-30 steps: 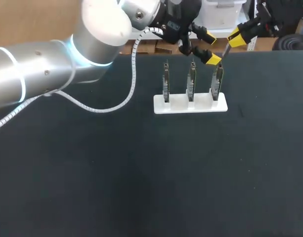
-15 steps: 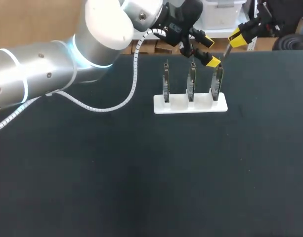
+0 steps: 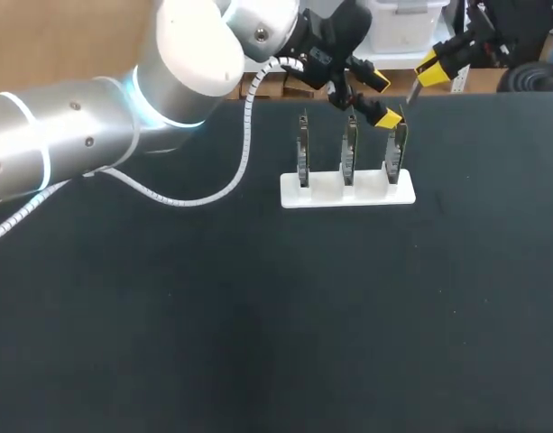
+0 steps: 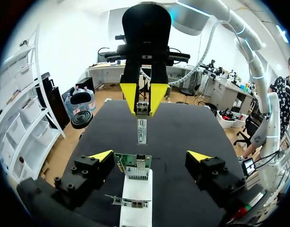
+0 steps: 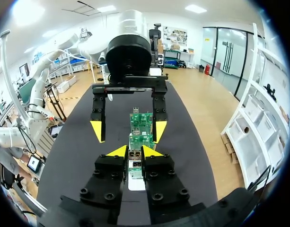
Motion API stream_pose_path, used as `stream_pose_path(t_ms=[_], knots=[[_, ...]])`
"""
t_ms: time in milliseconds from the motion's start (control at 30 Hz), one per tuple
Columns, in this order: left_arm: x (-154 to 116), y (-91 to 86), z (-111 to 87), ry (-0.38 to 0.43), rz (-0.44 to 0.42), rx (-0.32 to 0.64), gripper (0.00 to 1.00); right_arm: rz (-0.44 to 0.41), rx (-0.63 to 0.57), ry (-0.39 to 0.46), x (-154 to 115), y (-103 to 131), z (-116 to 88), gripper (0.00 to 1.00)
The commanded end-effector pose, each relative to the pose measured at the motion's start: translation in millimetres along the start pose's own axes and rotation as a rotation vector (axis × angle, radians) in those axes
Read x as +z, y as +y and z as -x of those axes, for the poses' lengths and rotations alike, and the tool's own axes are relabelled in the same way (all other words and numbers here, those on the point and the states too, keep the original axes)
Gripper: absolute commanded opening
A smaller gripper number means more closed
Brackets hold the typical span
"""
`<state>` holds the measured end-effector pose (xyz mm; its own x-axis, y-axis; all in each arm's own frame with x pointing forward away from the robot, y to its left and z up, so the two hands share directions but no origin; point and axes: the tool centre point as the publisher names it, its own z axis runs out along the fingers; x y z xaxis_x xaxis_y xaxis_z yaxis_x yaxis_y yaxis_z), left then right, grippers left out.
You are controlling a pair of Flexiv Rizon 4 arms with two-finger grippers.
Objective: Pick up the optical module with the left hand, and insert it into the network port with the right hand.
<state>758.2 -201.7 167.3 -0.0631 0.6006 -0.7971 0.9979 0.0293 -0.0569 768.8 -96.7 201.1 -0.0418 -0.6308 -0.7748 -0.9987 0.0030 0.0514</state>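
A white stand holds three upright network cards at the back of the table. My right gripper hangs above the rightmost card, shut on the slim silver optical module, which points down at that card. In the left wrist view the right gripper grips the module just above the card's port. My left gripper stands open beside the module, touching nothing. In the right wrist view the right gripper pinches the module, and the left gripper stands open ahead of it.
The black table stretches wide in front of the stand. My left arm crosses the back left with its white cable looping down toward the stand. The other two cards stand left of the grippers.
My left gripper has barely moved. The right gripper and the module have stayed where they were.
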Motion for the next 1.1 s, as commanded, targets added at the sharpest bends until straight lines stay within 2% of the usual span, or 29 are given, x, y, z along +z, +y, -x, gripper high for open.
stream_pose_path(t_ms=[33,400,1100], knots=[[2.9,2.2,0.0,0.006,-0.007,0.000,1.00,0.002,0.001,-0.001,-0.1,-2.0,0.1,0.00],[5.4,2.6,1.2,-0.014,-0.010,-0.001,1.00,0.009,0.004,0.002,-0.9,-2.9,-2.4,0.00],[7.0,2.5,-3.8,-0.001,-0.018,-0.010,1.00,0.022,0.002,0.017,-1.4,-4.9,-1.8,0.00]])
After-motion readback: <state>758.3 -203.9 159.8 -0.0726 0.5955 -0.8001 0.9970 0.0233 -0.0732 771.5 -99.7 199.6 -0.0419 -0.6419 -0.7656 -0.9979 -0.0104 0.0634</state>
